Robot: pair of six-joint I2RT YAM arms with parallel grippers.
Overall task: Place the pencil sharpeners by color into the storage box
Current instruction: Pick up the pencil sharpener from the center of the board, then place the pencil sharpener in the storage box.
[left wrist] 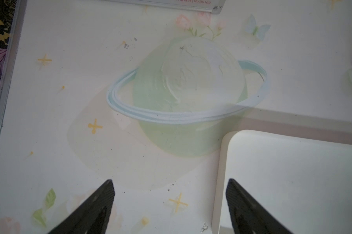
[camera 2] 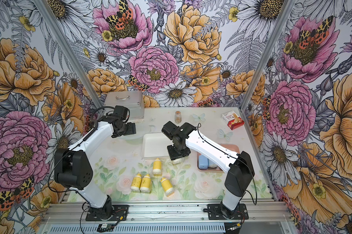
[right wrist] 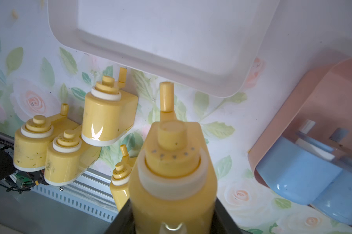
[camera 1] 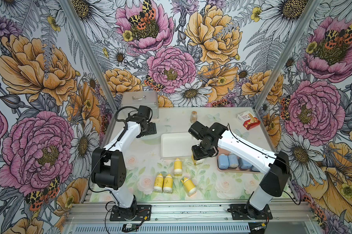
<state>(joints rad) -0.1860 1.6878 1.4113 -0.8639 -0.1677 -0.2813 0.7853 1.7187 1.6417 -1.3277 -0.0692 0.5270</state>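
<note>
Right gripper (right wrist: pixel 172 219) clamped on a yellow sharpener (right wrist: pixel 171 172), just beside the near corner of the empty white tray (camera 1: pixel 175 143).
You risk clipping the tray's rim if you travel low: the crank handle (right wrist: pixel 166 97) sticks out ahead of the jaws and could snag, twisting the smooth body in the grip. Four loose yellow sharpeners (camera 1: pixel 177 166) lie on the table; the blue sharpeners (camera 1: pixel 229 160) sit in the pink tray (camera 1: pixel 231 171). Your left gripper (left wrist: pixel 170 182) hangs empty, jaws apart.
</note>
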